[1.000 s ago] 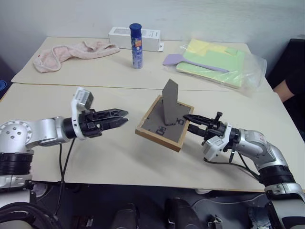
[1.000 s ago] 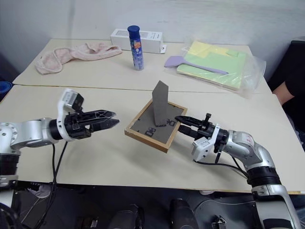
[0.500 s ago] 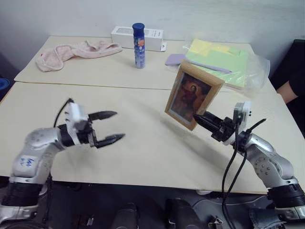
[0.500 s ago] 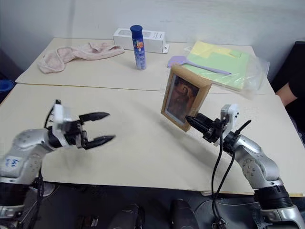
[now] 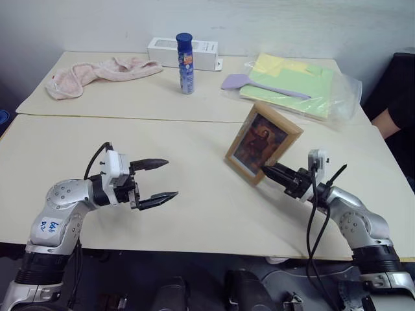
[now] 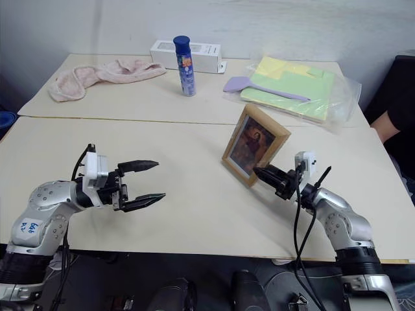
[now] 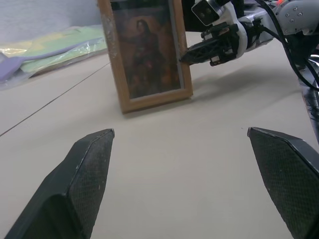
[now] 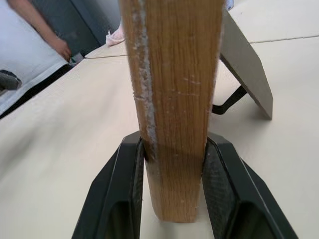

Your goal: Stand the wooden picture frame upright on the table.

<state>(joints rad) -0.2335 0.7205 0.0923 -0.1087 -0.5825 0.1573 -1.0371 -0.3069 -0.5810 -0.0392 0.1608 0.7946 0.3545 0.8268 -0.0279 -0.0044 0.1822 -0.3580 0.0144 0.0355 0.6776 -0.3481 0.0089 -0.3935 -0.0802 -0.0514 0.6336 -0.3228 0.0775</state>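
- Right of centre in the head view, the wooden picture frame stands on the table, its stand folded out behind for support.
- The right gripper pinches its lower side edge, steadying it.
- The left gripper hovers spread wide, empty, at lower left.

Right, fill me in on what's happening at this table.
The right gripper is clamped on the side edge of the small light-wood picture frame, which stands upright on the big beige table with its portrait facing the robot and its dark fold-out stand opened behind. The left gripper hovers open, apart from the frame, holding nothing.
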